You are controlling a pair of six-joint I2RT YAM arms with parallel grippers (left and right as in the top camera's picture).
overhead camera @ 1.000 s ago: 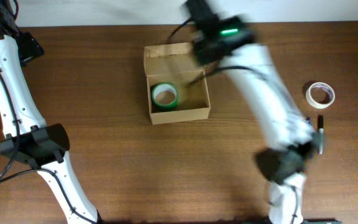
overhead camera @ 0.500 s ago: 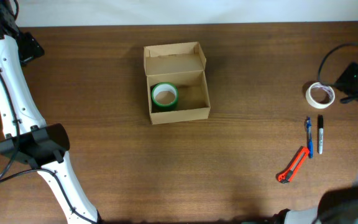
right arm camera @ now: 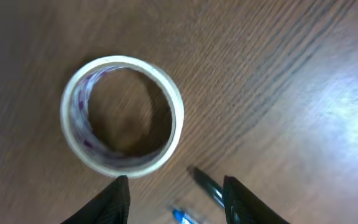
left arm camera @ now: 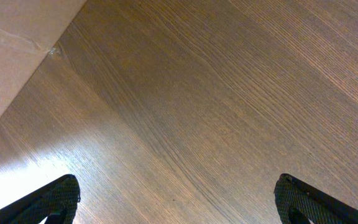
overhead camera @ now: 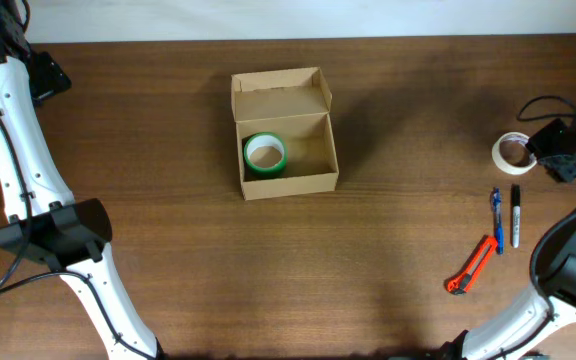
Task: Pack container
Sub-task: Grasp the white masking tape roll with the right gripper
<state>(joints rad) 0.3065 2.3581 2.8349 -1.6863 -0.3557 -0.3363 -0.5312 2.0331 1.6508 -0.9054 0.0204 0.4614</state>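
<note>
Cardboard container point(overhead camera: 290, 183), two tape rolls point(overhead camera: 265, 170) point(right arm camera: 178, 116)

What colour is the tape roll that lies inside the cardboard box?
The roll is green; the overhead view shows it best.

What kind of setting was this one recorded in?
Probably a packing workbench set up for robot trials: a wooden table, an open cardboard box holding a green tape roll, and a pale tape roll, pens and an orange box cutter laid out nearby.
</note>
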